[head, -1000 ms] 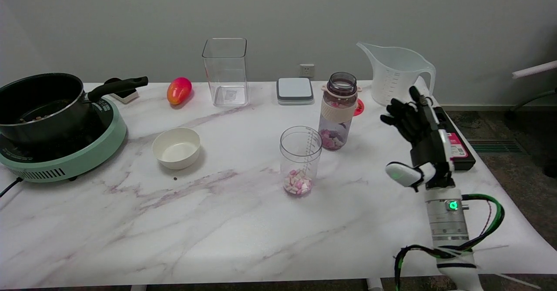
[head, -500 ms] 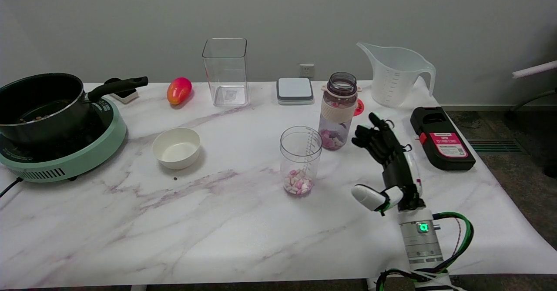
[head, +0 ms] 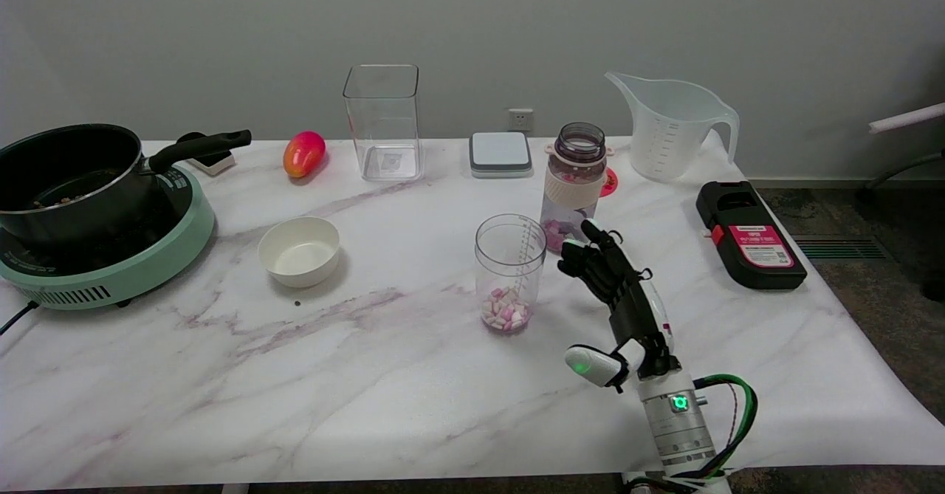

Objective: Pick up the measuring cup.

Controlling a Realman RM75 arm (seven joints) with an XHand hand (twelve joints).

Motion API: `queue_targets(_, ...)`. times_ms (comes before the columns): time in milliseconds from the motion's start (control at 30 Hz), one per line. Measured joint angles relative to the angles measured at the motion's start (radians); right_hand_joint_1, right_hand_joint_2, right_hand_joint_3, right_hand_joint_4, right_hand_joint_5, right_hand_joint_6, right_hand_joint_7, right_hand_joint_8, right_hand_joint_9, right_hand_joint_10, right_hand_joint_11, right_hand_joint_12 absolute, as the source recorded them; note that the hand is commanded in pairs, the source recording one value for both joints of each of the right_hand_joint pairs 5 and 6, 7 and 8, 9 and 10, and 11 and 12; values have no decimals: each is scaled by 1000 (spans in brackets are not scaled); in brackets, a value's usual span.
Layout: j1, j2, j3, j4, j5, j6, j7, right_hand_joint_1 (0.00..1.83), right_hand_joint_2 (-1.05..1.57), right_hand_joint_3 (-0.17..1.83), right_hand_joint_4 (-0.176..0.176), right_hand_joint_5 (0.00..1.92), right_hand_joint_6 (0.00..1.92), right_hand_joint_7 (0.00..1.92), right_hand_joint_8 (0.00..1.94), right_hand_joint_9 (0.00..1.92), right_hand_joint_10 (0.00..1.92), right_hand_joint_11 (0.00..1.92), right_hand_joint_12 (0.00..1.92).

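Note:
A small clear measuring cup (head: 510, 271) with printed marks stands upright at the table's middle, with pink and white candy pieces in its bottom. My right hand (head: 619, 298) hovers just to its right, a short gap away from the cup's wall. The fingers (head: 590, 258) are spread and point up and to the left, and the thumb (head: 593, 364) sticks out low to the left. Nothing is in the hand. A larger translucent measuring jug (head: 670, 127) with a handle stands at the back right.
A bottle (head: 572, 187) holding candy stands right behind the hand. A black and red device (head: 749, 234) lies to the right. A white bowl (head: 299, 250), a pot (head: 70, 176) on a green cooker, a tall clear container (head: 383, 121), a red fruit (head: 303, 153) and a grey scale (head: 500, 153) sit further off.
My right hand has swept left and nearer, from beside the jug at the right to just beside the small cup. The objects on the table have stayed put.

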Motion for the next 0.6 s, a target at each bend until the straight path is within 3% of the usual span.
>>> queue_targets(600,57,-22,-9,-76,-17,-17,38,1049,-482,1022,0,206,206,446,446,422,422,458,458)
